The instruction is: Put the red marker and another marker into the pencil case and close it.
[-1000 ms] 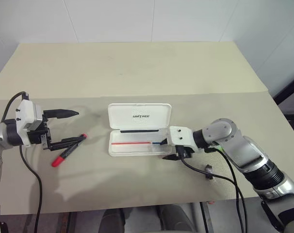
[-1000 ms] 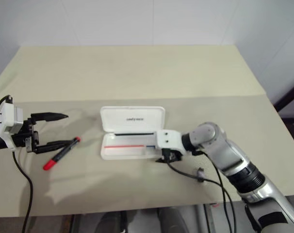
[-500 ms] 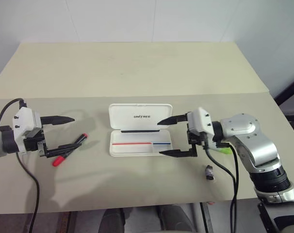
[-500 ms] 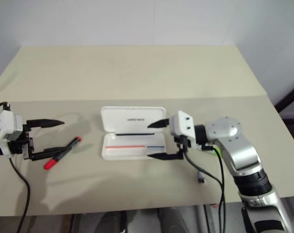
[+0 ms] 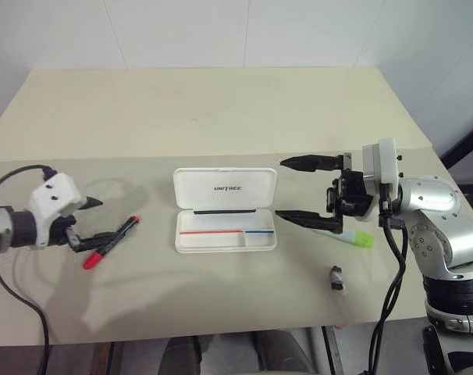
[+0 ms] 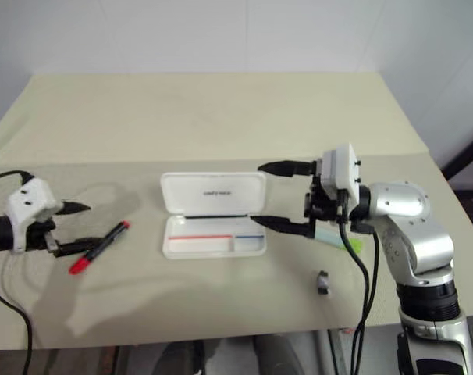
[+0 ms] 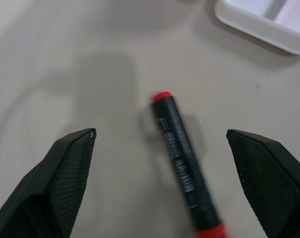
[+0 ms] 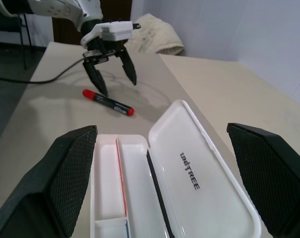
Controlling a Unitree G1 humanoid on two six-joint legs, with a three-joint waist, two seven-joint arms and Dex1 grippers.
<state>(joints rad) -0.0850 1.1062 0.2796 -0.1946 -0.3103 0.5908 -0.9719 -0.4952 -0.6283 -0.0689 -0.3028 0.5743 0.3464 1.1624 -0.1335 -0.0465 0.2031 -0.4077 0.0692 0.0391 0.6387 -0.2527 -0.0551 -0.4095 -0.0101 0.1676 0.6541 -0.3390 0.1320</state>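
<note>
The red marker (image 5: 112,241) lies on the table left of the pencil case; in the left wrist view the marker (image 7: 182,158) sits between my left gripper's spread fingers, untouched. My left gripper (image 5: 96,222) is open, low over the marker's near end. The white pencil case (image 5: 225,233) lies open with its lid (image 5: 225,188) back and its tray holding no marker. The pale green highlighter (image 5: 350,236) rests on the table right of the case, partly hidden by my right gripper (image 5: 282,187). That gripper hovers open above it, pointing toward the case.
A small black stubby object (image 5: 337,277) lies near the table's front edge, right of the case. The tan table (image 5: 221,109) stretches bare behind the case. Cables hang from both wrists.
My right gripper has lifted from the case's right end, swung right and opened wide. The left gripper has tilted down and sunk closer over the red marker.
</note>
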